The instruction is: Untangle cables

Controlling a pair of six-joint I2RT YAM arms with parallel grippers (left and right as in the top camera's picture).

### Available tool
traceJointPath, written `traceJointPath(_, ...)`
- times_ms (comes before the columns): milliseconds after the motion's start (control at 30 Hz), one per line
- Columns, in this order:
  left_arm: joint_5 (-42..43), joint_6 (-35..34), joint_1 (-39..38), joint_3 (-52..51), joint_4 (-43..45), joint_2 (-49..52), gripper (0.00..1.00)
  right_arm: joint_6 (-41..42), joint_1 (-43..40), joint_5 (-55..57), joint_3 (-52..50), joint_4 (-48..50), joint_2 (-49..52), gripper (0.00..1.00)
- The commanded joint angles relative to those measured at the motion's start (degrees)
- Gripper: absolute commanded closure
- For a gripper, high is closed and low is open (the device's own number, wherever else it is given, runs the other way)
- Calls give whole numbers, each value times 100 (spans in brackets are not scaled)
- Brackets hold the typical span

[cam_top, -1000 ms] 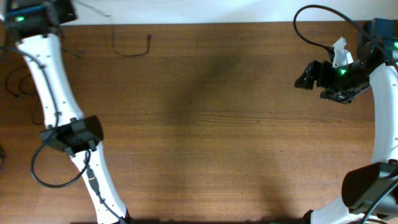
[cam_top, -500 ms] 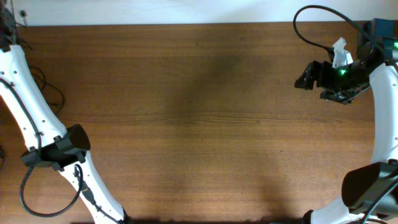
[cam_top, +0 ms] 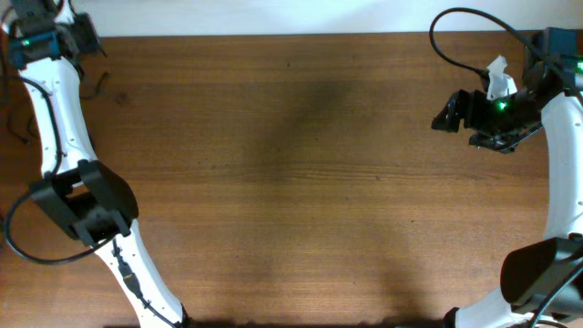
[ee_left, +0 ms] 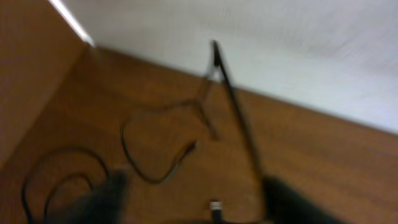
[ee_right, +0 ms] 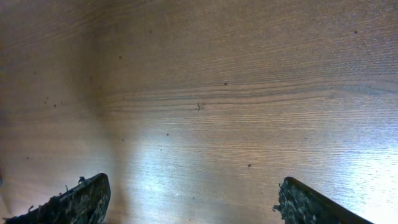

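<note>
The cables (cam_top: 98,87) are thin black wires lying loose on the wood at the far left. In the blurred left wrist view they show as a loop (ee_left: 152,146), a straight strand (ee_left: 239,118) and a small plug end (ee_left: 214,205). My left gripper (cam_top: 89,41) hovers at the table's back left corner. Its fingers (ee_left: 102,199) stand wide apart, open, with some wire and the plug end lying on the wood between them (ee_left: 199,196). At the right side my right gripper (cam_top: 444,114) is open over bare wood (ee_right: 193,199), holding nothing.
The brown wooden table (cam_top: 291,182) ends at a white strip (cam_top: 273,16) along the back. More thin wire (cam_top: 20,123) lies at the left edge. A thick black arm cable (cam_top: 455,23) loops above the right arm, beside a white scrap (cam_top: 496,73).
My left arm swung out past the left edge and came back to the back left corner, and its jaws have opened. The wire stretched along the back edge is gone from there. The right arm is still.
</note>
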Motion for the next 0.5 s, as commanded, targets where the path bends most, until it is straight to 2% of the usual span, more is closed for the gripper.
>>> traceJointPath(0,-195,28,57,-332,-256,44,1,-46,15,50,-31,0,4,12)
traceJointPath(100,-190,9,57,-321,-649,-2,1,-46,15,50,-31,0,4,12)
traceJointPath(267,-188,-566,74,-315,-1469,-422,1,-48,15,50,-31,0,4,12)
traceJointPath(333,-190,-564,79,-315,-1596,-732,1,-48,15,50,-31,0,4,12)
traceJointPath(467,-46,-564,79,-315,-2199,-2092,1,-46,15,4,-17,-17,-35,16)
